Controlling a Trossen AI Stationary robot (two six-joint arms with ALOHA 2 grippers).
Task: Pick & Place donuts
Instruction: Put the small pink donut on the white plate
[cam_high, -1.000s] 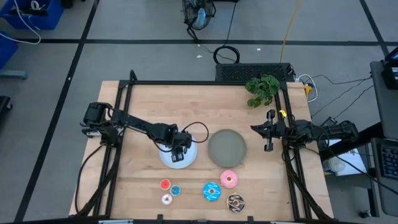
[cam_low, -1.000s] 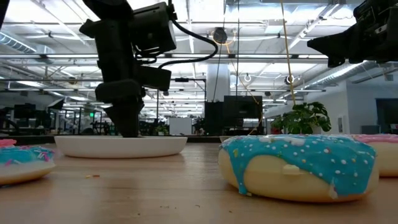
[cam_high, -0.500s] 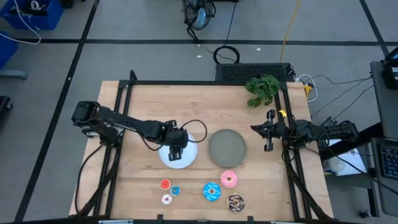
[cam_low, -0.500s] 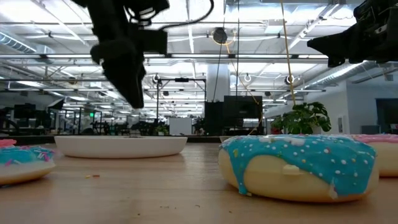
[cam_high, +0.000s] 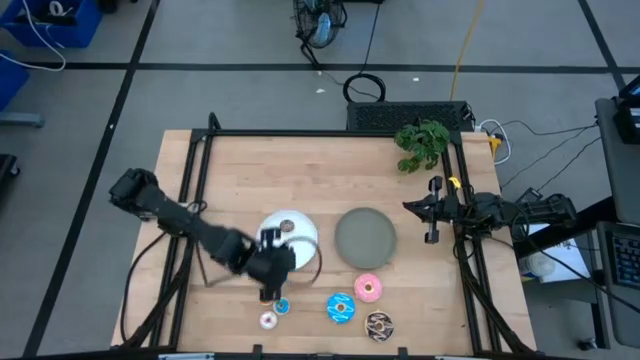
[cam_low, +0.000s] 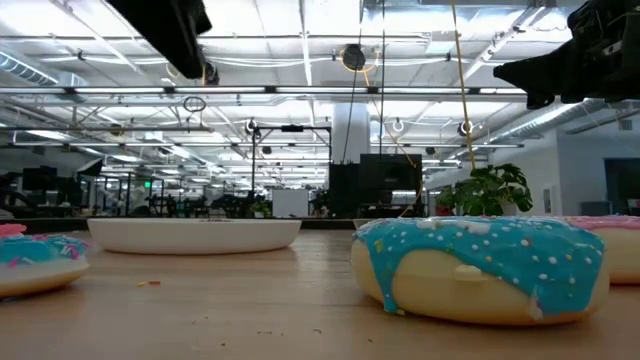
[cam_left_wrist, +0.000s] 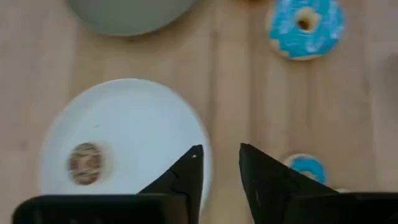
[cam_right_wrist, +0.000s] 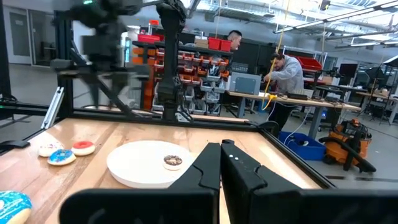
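My left gripper (cam_high: 272, 291) hangs open above the table between the white plate (cam_high: 300, 246) and the tiny donuts, with nothing between its fingers (cam_left_wrist: 193, 169). A tiny brown donut (cam_left_wrist: 86, 163) lies flat on the white plate. The tiny blue donut (cam_high: 281, 306), tiny white-pink donut (cam_high: 267, 320) and tiny red donut (cam_right_wrist: 84, 147) lie on the wood near the front edge. To their right lie the larger blue donut (cam_high: 340, 307), the pink donut (cam_high: 368, 288) and the brown sprinkled donut (cam_high: 378, 324). My right gripper (cam_high: 432, 236) waits shut at the table's right side.
An empty grey plate (cam_high: 365, 237) sits right of the white plate. A potted plant (cam_high: 422, 142) stands at the far right corner. A black frame (cam_high: 190, 170) runs along the table's edges. Bare wood lies across the far half.
My left gripper has risen off the white plate and swung toward the table's near edge, ending above the tiny donuts. The tiny brown donut now shows lying on the white plate where the gripper was.
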